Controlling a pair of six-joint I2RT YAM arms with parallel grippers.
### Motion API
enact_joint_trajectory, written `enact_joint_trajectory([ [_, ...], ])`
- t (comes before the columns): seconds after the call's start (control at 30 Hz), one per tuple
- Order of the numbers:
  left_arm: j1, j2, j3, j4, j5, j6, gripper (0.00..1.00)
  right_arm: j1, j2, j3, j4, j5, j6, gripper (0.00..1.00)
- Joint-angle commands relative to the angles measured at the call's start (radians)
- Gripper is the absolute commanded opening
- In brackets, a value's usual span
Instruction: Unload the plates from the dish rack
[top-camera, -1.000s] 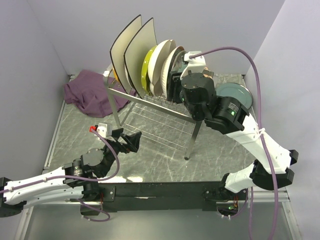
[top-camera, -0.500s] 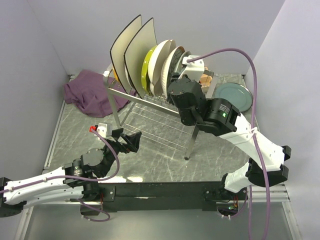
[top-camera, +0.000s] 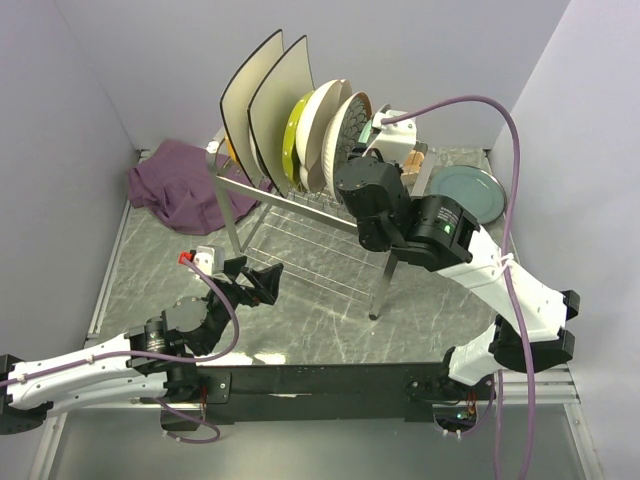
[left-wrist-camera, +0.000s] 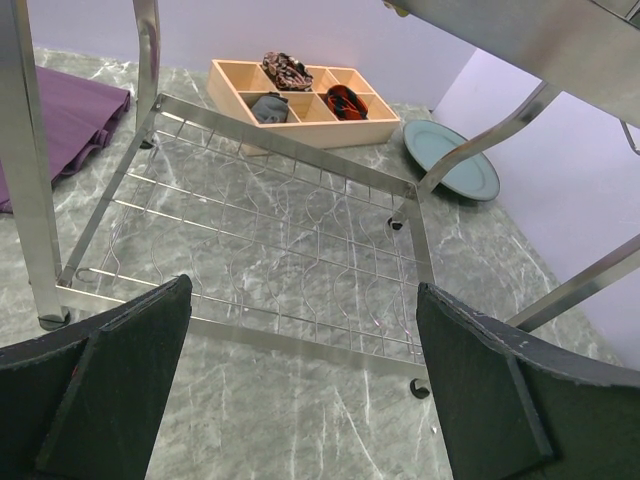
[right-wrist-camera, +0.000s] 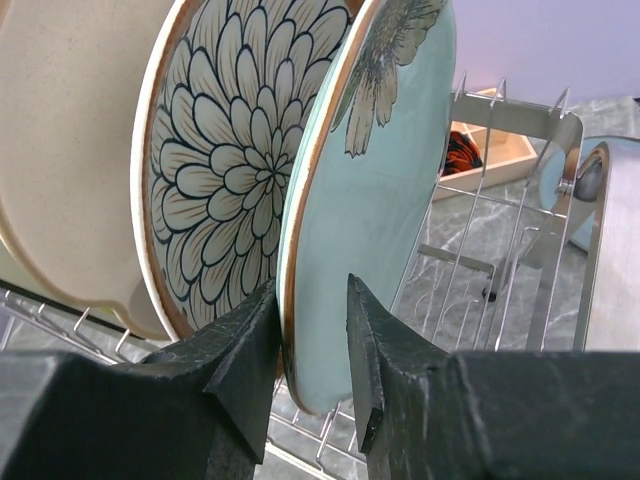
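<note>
The dish rack (top-camera: 300, 205) stands mid-table with plates upright in its tines: two large cream square plates (top-camera: 250, 100), a yellow-green one (top-camera: 296, 135), a cream round one (top-camera: 322, 125) and a patterned one (top-camera: 350, 130). In the right wrist view, my right gripper (right-wrist-camera: 312, 340) is closing around the lower rim of the mint flower plate (right-wrist-camera: 370, 200), one finger behind it and one in front of its face. This plate stands just in front of the patterned plate (right-wrist-camera: 230, 170). My left gripper (top-camera: 255, 278) hovers low before the rack, open and empty (left-wrist-camera: 305, 370).
A teal-grey plate (top-camera: 470, 190) lies flat on the table at the right. A wooden compartment box (left-wrist-camera: 300, 100) sits behind the rack. A purple cloth (top-camera: 175, 180) is bunched at the back left. Walls close in on both sides.
My right gripper has turned a little at the end of the plate row, and its jaws have narrowed around the mint plate's rim. The left arm has not moved.
</note>
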Motion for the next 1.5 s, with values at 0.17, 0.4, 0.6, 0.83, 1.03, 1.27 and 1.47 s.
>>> enact_joint_trajectory([
  [0.17, -0.003, 0.004, 0.003, 0.025, -0.015, -0.015, 1.00, -0.014, 0.026, 0.026, 0.001, 0.123, 0.002, 0.39],
  [0.4, -0.003, -0.010, -0.004, 0.031, -0.010, -0.015, 0.99, -0.014, 0.077, 0.087, -0.096, 0.180, 0.046, 0.36],
  [0.6, -0.003, 0.001, -0.004, 0.032, -0.015, -0.015, 0.99, -0.016, 0.073, 0.078, -0.137, 0.227, 0.097, 0.37],
  [0.83, -0.003, -0.001, -0.003, 0.031, -0.009, -0.018, 0.99, -0.023, 0.037, 0.008, -0.075, 0.211, 0.074, 0.38],
  [1.03, -0.003, -0.012, -0.007, 0.032, -0.012, -0.018, 0.99, -0.023, -0.009, -0.072, 0.068, 0.195, -0.010, 0.35],
  [1.27, -0.003, 0.005, 0.002, 0.026, -0.019, -0.020, 0.99, -0.023, -0.023, -0.086, 0.149, 0.180, -0.078, 0.26],
  [1.47, -0.003, 0.002, -0.006, 0.032, -0.018, -0.018, 0.99, -0.023, -0.049, -0.096, 0.189, 0.186, -0.112, 0.12],
])
